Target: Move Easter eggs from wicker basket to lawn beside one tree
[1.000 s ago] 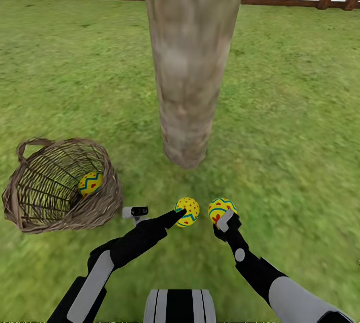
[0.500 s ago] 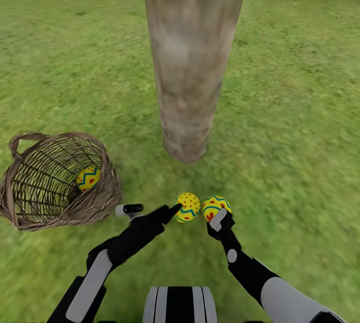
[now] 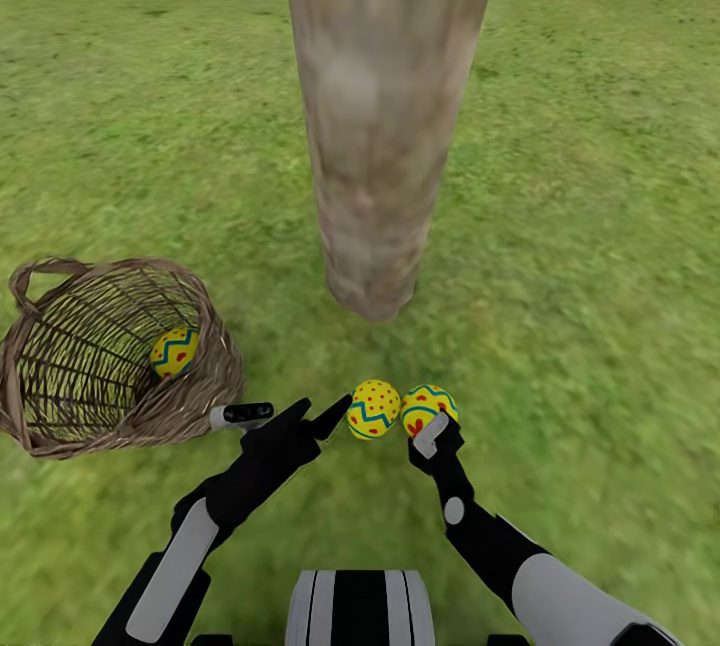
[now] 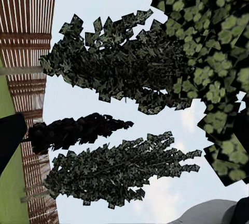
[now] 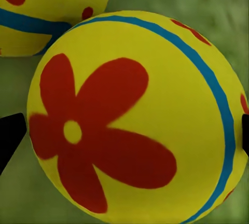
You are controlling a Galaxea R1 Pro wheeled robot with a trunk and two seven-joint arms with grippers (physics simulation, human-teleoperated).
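1. The left gripper is hovering just beside the dotted egg, jaws spread wide and holding nothing; that egg is lying on the lawn near the tree.
2. The right gripper is sitting at the flowered egg; dark fingertips are flanking it, but I cannot tell whether they are gripping or merely bracketing it.
3. Risk: the two eggs are sitting almost touching, so either gripper could be nudging one and rolling it away from the trunk.
4. A third egg is lying inside the basket, so the task is remaining unfinished.
5. Each egg is yellow, with red marks and a blue-green zigzag band.
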